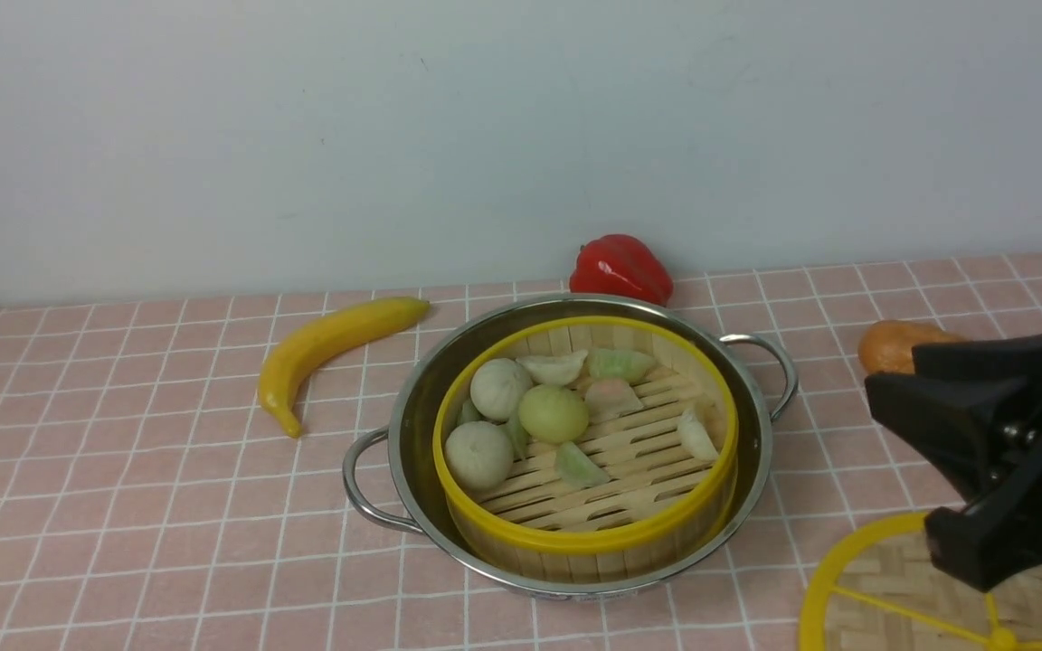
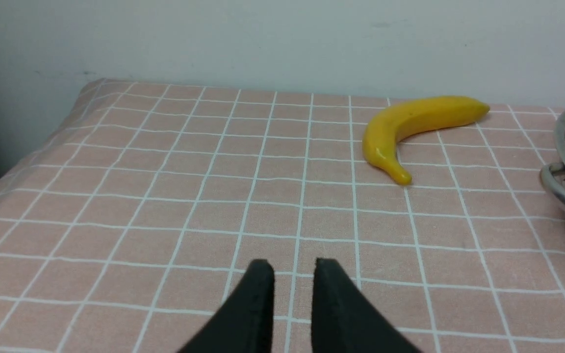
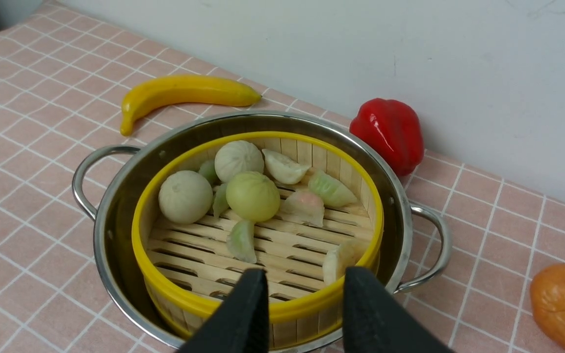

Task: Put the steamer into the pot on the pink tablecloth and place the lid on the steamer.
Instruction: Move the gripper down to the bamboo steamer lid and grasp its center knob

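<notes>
Steamer (image 1: 586, 542) seated in the pot (image 1: 412, 425) on the pink tablecloth (image 1: 123, 506), uncovered.
I see my right gripper (image 3: 306, 274) parted and empty high up and well to the right of its rim, the lid (image 1: 883, 597) lying beneath; my left gripper (image 2: 292, 267) is narrowly parted, empty, over cloth.

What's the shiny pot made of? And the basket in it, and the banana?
The pot is likely polished steel: silvery and mirror-like. The basket looks like matte bamboo or pale wood, shown by its slats; its yellow rim may be plastic. The banana is probably glossy plastic, too smooth and shiny for real fruit.
</notes>
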Tool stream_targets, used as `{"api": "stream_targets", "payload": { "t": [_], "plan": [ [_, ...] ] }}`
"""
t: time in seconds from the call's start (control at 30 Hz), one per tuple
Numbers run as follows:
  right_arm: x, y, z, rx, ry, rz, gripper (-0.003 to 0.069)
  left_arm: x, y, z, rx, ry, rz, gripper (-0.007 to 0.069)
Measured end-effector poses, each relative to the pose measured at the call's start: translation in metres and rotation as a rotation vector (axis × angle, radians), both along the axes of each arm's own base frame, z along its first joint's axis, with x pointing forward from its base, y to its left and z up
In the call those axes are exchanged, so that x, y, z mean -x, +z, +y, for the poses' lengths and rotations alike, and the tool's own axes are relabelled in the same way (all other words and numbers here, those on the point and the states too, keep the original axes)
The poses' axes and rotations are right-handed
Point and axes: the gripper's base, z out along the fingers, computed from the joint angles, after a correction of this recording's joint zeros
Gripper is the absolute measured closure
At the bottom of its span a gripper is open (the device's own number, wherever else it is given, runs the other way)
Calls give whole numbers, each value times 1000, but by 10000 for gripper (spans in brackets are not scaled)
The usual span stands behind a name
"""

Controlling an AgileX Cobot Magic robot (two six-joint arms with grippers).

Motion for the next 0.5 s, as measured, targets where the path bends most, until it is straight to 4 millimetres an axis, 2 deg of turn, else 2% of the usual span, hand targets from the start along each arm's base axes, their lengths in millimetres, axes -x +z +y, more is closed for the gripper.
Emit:
{"api": "stream_targets", "payload": {
  "t": [0.23,0.5],
  "plan": [
    [0,1,1,-17,5,-2,419,0,0,0,0,0,0,496],
    [2,7,8,-162,44,5,419,0,0,0,0,0,0,485]
  ]
}}
